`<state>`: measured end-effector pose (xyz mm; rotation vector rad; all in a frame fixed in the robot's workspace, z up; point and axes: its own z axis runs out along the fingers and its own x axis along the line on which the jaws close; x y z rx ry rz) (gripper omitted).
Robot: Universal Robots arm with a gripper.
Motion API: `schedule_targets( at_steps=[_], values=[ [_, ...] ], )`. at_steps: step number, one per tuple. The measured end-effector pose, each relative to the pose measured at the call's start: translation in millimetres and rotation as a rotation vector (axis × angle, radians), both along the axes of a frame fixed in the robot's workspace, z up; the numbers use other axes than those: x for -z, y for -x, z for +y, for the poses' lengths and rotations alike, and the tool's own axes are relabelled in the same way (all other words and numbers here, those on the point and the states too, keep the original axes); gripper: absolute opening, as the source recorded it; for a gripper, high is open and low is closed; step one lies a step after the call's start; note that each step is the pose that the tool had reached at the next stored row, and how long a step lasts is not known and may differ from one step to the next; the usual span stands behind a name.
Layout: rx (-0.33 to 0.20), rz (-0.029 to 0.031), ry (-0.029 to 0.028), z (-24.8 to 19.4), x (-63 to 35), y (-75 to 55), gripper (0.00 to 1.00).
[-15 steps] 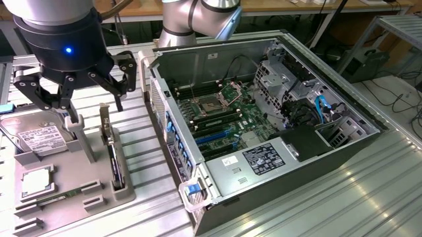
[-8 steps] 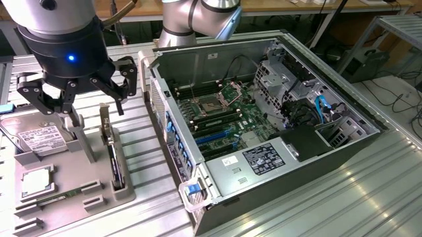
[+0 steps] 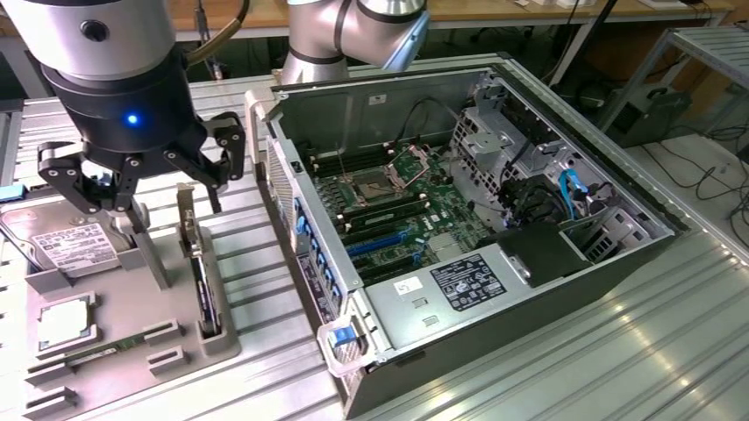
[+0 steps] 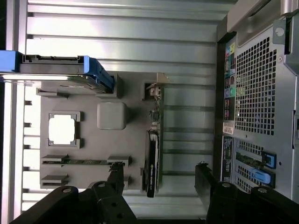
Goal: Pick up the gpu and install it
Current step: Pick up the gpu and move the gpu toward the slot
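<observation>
The gpu (image 3: 203, 279) is a thin dark card standing on edge in a slot of the grey holder tray (image 3: 228, 338), its silvery bracket (image 3: 185, 207) at the far end. In the wrist view the gpu (image 4: 153, 158) runs straight between the two black fingers (image 4: 117, 173), bracket (image 4: 157, 88) away from them. My gripper (image 3: 167, 209) hangs open well above the card's middle, one finger on each side, not touching it. Midway between the fingertips, the gripper (image 4: 159, 167) lines up with the card. The open computer case (image 3: 492, 114) shows its motherboard (image 3: 392, 206).
On the tray lie a silver hard drive (image 3: 68, 241) with a white label, a square processor (image 3: 65, 321) and a slim memory stick (image 3: 100, 354). The case's perforated back panel (image 4: 256, 88) stands close beside the tray. Ribbed aluminium table (image 3: 609, 351) surrounds everything.
</observation>
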<state>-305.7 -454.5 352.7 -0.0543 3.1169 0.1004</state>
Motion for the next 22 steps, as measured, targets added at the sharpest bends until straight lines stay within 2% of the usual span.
schedule_targets(
  at_steps=[4, 5, 6, 7, 10, 14, 22],
  values=[
    [0.0, 0.0005, 0.0, -1.6, 4.1, 0.0, 0.73],
    [0.0, 0.0006, 0.0, -1.7, 5.1, 0.1, 0.79],
    [0.0, 0.0009, 0.0001, -1.9, 6.0, 0.0, 0.79],
    [0.0, 0.0011, 0.0, -2.2, 7.0, 0.0, 0.86],
    [0.005, 0.0014, 0.0, -2.6, 10.2, 0.0, 0.86],
    [0.041, 0.0014, -0.0001, -2.6, 14.4, -0.1, 0.86],
    [0.031, 0.0014, -0.0001, -2.9, 28.0, 0.1, 0.86]
  ],
)
